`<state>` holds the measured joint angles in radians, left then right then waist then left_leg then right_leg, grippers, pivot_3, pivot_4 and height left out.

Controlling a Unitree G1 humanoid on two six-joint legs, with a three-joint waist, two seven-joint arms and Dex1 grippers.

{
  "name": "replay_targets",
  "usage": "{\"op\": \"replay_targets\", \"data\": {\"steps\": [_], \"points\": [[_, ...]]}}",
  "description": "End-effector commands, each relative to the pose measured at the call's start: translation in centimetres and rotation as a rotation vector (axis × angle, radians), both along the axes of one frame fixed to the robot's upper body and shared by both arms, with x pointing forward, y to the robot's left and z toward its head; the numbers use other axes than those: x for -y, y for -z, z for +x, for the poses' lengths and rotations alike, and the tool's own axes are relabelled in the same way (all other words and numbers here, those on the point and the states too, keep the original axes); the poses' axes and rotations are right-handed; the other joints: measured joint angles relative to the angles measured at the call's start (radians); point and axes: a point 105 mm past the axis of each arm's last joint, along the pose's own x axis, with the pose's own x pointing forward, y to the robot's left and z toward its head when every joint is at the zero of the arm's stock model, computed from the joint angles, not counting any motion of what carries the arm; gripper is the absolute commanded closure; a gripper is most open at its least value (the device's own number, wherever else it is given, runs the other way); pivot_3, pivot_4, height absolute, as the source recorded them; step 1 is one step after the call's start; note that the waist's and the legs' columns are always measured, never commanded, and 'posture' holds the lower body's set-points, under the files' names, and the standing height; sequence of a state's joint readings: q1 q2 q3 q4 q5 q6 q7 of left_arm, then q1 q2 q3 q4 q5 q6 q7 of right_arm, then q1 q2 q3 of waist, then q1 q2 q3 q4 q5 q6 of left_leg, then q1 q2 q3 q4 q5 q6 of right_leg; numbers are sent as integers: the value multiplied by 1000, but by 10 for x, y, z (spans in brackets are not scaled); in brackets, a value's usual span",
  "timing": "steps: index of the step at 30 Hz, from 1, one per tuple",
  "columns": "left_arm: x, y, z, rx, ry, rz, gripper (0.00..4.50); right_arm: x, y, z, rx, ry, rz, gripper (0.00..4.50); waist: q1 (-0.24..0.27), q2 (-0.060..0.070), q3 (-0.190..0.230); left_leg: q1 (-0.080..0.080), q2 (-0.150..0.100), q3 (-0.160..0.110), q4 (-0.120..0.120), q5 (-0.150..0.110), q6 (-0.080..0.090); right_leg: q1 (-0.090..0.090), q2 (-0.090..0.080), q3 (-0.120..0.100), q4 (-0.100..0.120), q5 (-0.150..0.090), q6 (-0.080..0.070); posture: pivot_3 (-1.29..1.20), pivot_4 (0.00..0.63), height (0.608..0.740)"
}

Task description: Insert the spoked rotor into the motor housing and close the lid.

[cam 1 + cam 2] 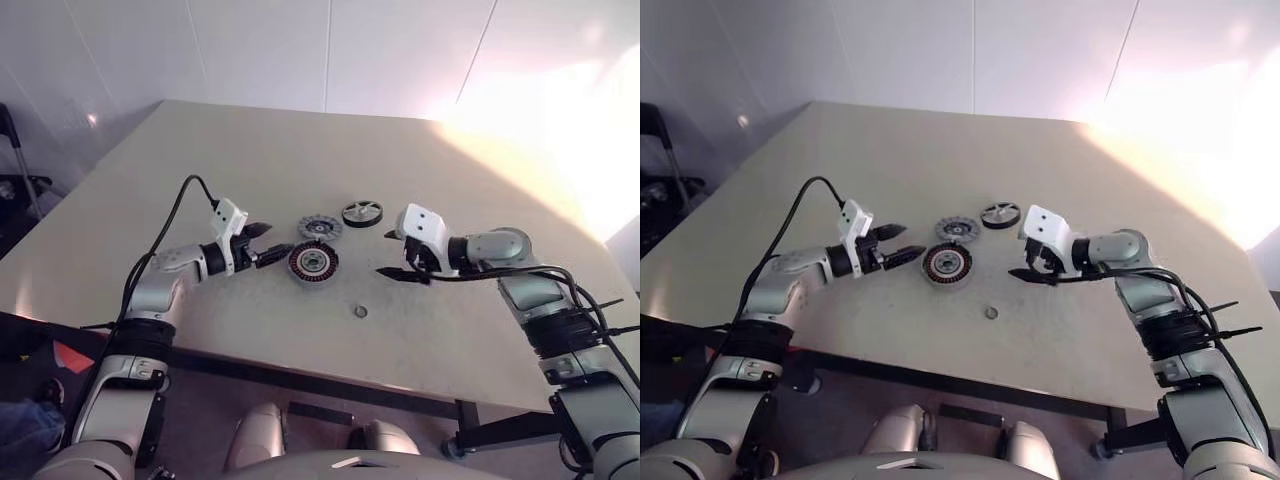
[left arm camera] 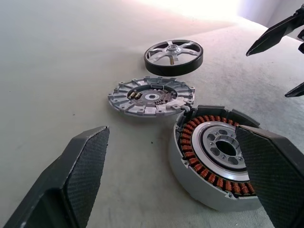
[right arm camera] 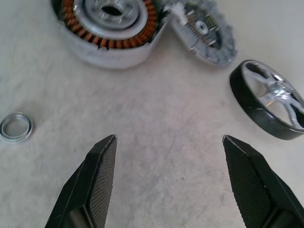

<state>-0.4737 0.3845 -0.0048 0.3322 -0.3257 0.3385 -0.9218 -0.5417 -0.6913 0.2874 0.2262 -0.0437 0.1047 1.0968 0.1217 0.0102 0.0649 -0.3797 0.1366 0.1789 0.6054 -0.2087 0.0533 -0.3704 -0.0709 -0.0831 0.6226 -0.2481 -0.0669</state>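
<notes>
Both ur grippers wide open n empty, left gripper (image 1: 268, 243) just at 9 o'clock of the motor housing (image 1: 313, 263), right gripper (image 1: 395, 254) off at its 3, w/ lid (image 1: 320, 228) at 12 touching it, spoked rotor (image 1: 362, 213) at 1.

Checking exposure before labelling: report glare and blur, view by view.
Eye views: glare washes out the table's far right corner; parts stay readable. Left wrist view: top edge overexposed, housing sharp. Right wrist view: ring slightly soft, rotor clear.
</notes>
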Motion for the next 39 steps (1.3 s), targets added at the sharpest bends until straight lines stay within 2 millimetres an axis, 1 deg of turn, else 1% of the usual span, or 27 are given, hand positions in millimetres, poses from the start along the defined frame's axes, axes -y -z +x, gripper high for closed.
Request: {"op": "replay_targets", "data": {"steps": [1, 4, 7, 10, 12, 15, 20, 23, 27, 31, 35, 38, 39], "points": [[2, -10, 4, 50, 1, 0, 14, -26, -27, 5, 148, -210, -124, 502, -6, 0, 0, 0, 0, 0, 0, 0, 0, 0, 0, 0, 1, 0, 0, 0, 0, 740], [3, -10, 5, 51, -2, -1, 14, -48, -35, 4, 200, -361, -188, 502, -15, 0, 0, 0, 0, 0, 0, 0, 0, 0, 0, 0, 1, 0, 0, 0, 0, 740], [4, -9, 5, 53, -8, -1, 14, -67, -35, 1, 215, -489, -230, 502, -20, 0, 0, 0, 0, 0, 1, 1, 2, 0, 0, 0, 1, 0, 0, 0, 0, 740], [3, -7, 4, 53, -21, -2, 14, -81, -32, 0, 221, -566, -250, 502, -20, 0, 0, -2, 0, 0, 4, 0, 4, 0, 0, 0, 1, 0, 0, 0, 0, 740], [0, -6, 3, 52, -31, 1, 14, -88, -27, -2, 213, -606, -265, 502, -23, 0, 0, -3, 0, -1, 6, -2, 5, 0, 0, 0, 1, 0, 0, 0, 0, 740], [-3, -6, 2, 54, -41, 5, 14, -95, -17, 1, 212, -636, -294, 502, -26, -1, 0, -4, 0, -1, 8, -2, 6, 0, 0, 0, 2, 0, 0, 0, 0, 740], [-4, -5, 1, 53, -48, 8, 14, -109, -17, 11, 216, -636, -286, 502, -27, -1, 0, -3, 1, -1, 8, -3, 4, 0, 0, 0, 3, 0, 0, 0, 0, 740], [-4, -4, 1, 51, -49, 10, 14, -116, -14, 13, 221, -658, -301, 502, -27, -1, 1, -3, 1, -1, 8, -2, 4, 0, 0, 0, 3, 0, 0, 0, 0, 740], [-4, -3, 1, 50, -51, 12, 14, -121, -8, 11, 203, -702, -329, 502, -28, -1, 1, -4, 1, -1, 8, -2, 4, 0, 0, 0, 3, 0, 0, 0, 0, 740], [-4, -3, 3, 52, -57, 13, 14, -119, 0, 9, 176, -740, -370, 502, -28, -1, 1, -3, 1, -1, 8, -3, 4, 0, 0, 0, 3, 0, 0, 0, 0, 740], [-7, -4, 3, 59, -77, 5, 14, -113, 4, 7, 141, -775, -402, 502, -28, -1, 1, -3, 1, -1, 8, -3, 4, 0, 0, 0, 3, 0, 0, 0, 0, 740], [-6, 1, 0, 51, -77, 10, 0, -112, 9, 8, 132, -773, -416, 1088, -28, -1, 1, -3, 1, -1, 8, -3, 4, 0, 0, 0, 3, 0, 0, 0, 0, 740], [-5, 2, 0, 52, -79, 8, 0, -112, 10, 8, 130, -773, -417, 1384, -28, -1, 1, -3, 1, -1, 8, -3, 4, 0, 0, 0, 3, 0, 0, 0, 0, 740]]}}
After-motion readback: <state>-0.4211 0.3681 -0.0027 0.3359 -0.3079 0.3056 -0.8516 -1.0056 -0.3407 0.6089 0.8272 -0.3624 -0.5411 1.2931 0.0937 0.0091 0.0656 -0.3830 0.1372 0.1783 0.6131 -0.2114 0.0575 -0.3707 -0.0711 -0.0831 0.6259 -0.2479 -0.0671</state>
